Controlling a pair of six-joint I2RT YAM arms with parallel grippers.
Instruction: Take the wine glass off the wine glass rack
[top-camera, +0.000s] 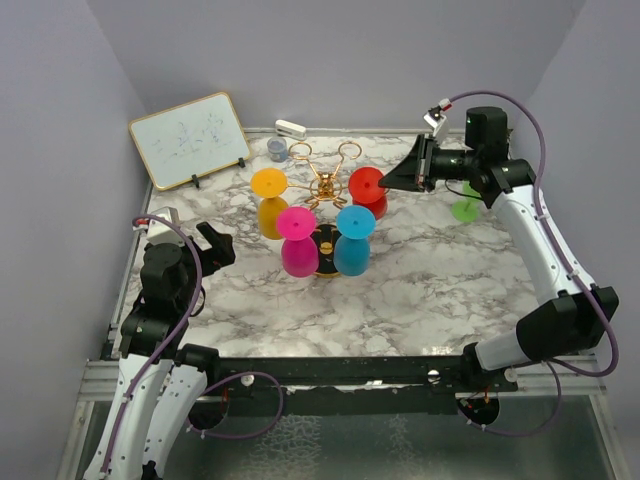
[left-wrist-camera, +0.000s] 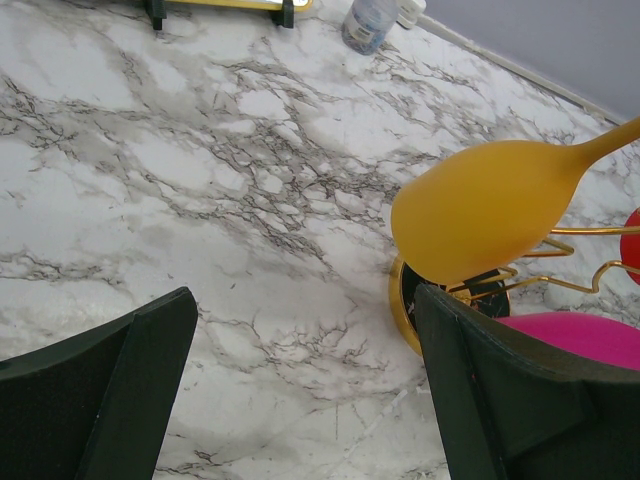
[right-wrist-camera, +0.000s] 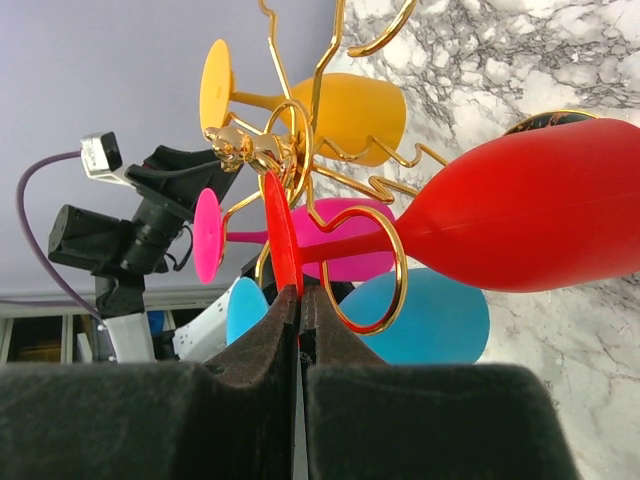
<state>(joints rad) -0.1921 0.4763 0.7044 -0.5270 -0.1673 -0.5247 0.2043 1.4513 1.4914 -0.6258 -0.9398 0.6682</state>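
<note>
1. The red wine glass (right-wrist-camera: 520, 205) hangs bowl-down on the right side of the wine glass rack (top-camera: 325, 188). Its stem (right-wrist-camera: 350, 245) passes through a gold ring (right-wrist-camera: 403, 262), and its flat foot (right-wrist-camera: 278, 235) sits above that ring.
2. It looks like opaque, matte coloured plastic rather than real glass. That would make it light, stiff and not very fragile, though smooth enough to slip.
3. The best hold, in my judgement, is the thin rim of the foot or the stem just under it. The bowl looks too wide to pass the ring, so the glass probably has to slide out sideways through whatever opening the loop has.
4. The right gripper (right-wrist-camera: 300, 298) has its dark, soft-looking jaws pressed together, tips right at the foot's edge. I cannot tell whether the rim is pinched between them.
5. The left gripper (left-wrist-camera: 305, 300) hangs over the marble table (left-wrist-camera: 200, 150), jaws wide apart and holding nothing, just beside the yellow glass (left-wrist-camera: 480, 215).
6. The rack is thin gold wire on a round black base (top-camera: 325, 252). The pink glass (top-camera: 298, 240) and blue glass (top-camera: 354, 240) hang on its near side — a hard tug might rock the whole stand.
</note>
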